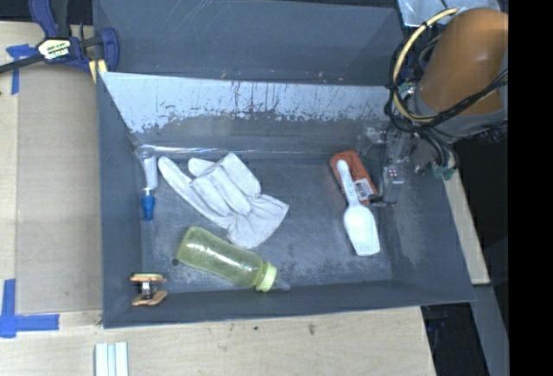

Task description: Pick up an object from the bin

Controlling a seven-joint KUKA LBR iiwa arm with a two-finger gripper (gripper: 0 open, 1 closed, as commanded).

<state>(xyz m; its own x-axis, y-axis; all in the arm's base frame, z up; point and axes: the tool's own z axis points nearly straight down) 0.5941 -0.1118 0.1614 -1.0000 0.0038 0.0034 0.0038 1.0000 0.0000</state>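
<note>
The white scoop (pixel 361 227) lies on the bin floor on the right side, its length running up and down the camera view. Its plain white end points to the near wall, and a separate red-orange object lies beside and under its handle. The gripper (pixel 393 174) hangs just right of the scoop's far end, close above the floor. The view does not settle whether it touches the scoop, nor whether it is open or closed. Nothing can be made out in its grasp. Above and to the right of the scoop rises the arm (pixel 462 59), with an orange cover and loops of black and yellow cable, reaching in over the bin's right wall. Left of the scoop, past a bare stretch of floor, a white glove (pixel 226 193) lies flat and crumpled. Down and left of the scoop, near the front wall, a green bottle (pixel 223 258) rests on its side with its pale cap turned toward the white scoop, its upper edge touching or just under the glove's hem. Farther left of the scoop, beyond the glove, a thin white pen (pixel 148 191) with a blue tip lies close to the left wall. Farthest from the scoop, in the near left corner, sits a small orange-brown clip (pixel 147 288). The bin (pixel 259 37) is grey metal with sloping walls; its back wall is scuffed along the foot.
</note>
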